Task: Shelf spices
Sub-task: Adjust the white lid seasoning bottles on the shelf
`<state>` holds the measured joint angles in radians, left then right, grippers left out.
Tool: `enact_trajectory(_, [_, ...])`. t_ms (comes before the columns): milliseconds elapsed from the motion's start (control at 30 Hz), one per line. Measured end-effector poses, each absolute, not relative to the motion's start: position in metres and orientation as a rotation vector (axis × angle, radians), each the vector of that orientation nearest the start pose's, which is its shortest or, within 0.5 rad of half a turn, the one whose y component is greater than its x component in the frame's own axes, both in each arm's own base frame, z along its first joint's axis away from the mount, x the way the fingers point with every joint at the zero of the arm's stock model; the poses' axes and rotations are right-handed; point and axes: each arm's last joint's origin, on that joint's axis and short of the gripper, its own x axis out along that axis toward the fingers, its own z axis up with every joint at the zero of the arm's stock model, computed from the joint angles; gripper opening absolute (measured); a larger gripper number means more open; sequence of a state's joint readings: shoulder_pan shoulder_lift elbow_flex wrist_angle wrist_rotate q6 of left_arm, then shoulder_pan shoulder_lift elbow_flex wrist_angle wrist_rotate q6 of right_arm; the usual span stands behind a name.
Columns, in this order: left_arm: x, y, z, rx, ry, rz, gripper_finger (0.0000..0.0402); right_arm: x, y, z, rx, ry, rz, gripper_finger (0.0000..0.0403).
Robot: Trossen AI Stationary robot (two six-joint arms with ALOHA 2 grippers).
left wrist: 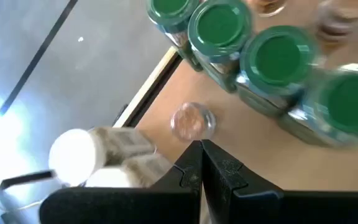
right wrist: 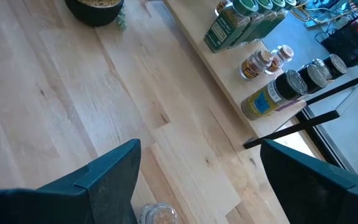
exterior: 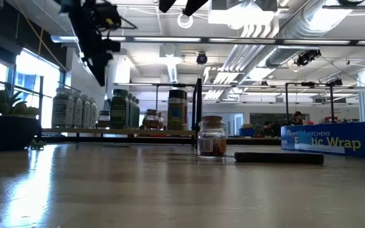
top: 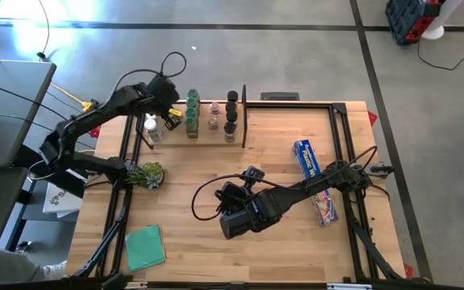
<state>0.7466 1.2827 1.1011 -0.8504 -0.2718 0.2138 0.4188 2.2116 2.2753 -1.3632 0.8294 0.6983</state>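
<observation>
Spice jars [top: 192, 113] stood upright in rows on the shelf [top: 208, 137] at the bench's [top: 216, 242] twelve o'clock edge, left gripper [top: 170, 115] fingers pressed together above them, right gripper [top: 230, 224] fingers spread mid-bench.

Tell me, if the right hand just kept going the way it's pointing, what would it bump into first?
Probably the bare tabletop short of the shelf: that's what lies ahead between the right hand's open fingers. Exact depth is unclear.
</observation>
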Motion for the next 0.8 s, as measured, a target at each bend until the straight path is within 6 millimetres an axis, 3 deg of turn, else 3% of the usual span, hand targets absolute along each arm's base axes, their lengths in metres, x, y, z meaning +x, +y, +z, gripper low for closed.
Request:
enact_trajectory(133, [0.163, 0.158, 0.321, -0.121, 1.188, 0.809, 0.0000, 0.412, 0.161, 0.306, -0.127, 0.866, -0.662, 0.0326])
enact_trajectory(233, [0.149, 0.147, 0.332, -0.198, 1.269, 0.853, 0.0000, 0.412, 0.161, 0.306, -0.126, 0.868, -0.660, 0.0326])
enact_trajectory(467, [0.128, 0.131, 0.332, -0.329, 1.426, 0.943, 0.0000, 0.412, 0.161, 0.306, -0.151, 0.880, -0.649, 0.0326])
enact_trajectory(800, [0.132, 0.143, 0.334, -0.276, 1.334, 0.976, 0.0000, 0.415, 0.153, 0.305, -0.089, 0.893, -0.654, 0.0326])
